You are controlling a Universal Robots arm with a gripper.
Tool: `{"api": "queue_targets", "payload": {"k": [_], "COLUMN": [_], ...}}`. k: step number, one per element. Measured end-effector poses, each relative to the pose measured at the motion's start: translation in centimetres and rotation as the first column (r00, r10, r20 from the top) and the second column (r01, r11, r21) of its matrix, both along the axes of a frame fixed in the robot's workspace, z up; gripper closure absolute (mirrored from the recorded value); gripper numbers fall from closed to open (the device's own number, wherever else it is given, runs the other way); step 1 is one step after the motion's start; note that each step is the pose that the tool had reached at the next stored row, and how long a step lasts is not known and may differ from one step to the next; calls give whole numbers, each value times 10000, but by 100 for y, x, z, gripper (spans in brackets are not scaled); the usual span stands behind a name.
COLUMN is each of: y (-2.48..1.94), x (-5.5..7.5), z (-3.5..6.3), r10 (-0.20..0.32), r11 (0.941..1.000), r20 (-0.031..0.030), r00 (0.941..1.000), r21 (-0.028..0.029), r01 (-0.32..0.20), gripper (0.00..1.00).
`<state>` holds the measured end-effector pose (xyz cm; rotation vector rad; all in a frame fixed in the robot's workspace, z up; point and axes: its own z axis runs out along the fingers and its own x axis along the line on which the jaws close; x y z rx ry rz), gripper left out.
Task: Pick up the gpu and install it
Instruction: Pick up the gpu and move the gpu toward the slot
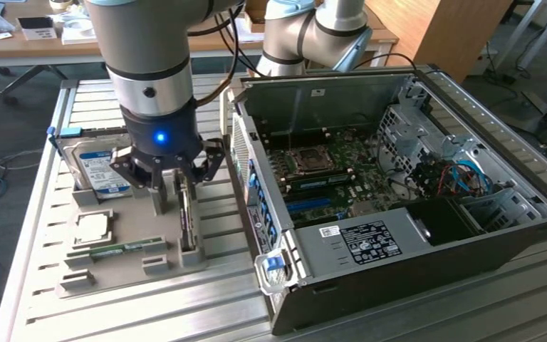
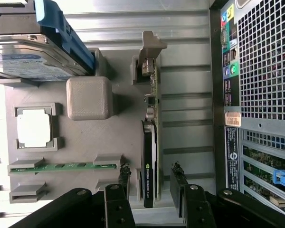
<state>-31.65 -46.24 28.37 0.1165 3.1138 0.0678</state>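
One hard drive (image 1: 102, 167) sits at the exterior view's left; right of it the gpu (image 1: 188, 222) stands on edge in your grey tray (image 1: 126, 276). Your gripper (image 1: 174, 189) straddles it, spread wide, holding nothing; the open case (image 1: 426, 278) lies rightward.

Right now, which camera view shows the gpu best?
The wrist view. There the gpu stands on edge in the gray holder, with its dark labelled side and silver bracket plain to see. It sits between the fingers of the open gripper, with a gap on each side. In the exterior view the gpu is a thin strip below the gripper.
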Motion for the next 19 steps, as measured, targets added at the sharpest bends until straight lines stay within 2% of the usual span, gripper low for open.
{"api": "queue_targets", "payload": {"k": [11,19], "y": [0,0], "x": [0,0], "z": [-6,-91], "r10": [0,0], "r11": [10000,10000], "r20": [3,1], "r00": [10000,10000], "r21": [3,1], "r01": [0,0], "gripper": [53,53]}}
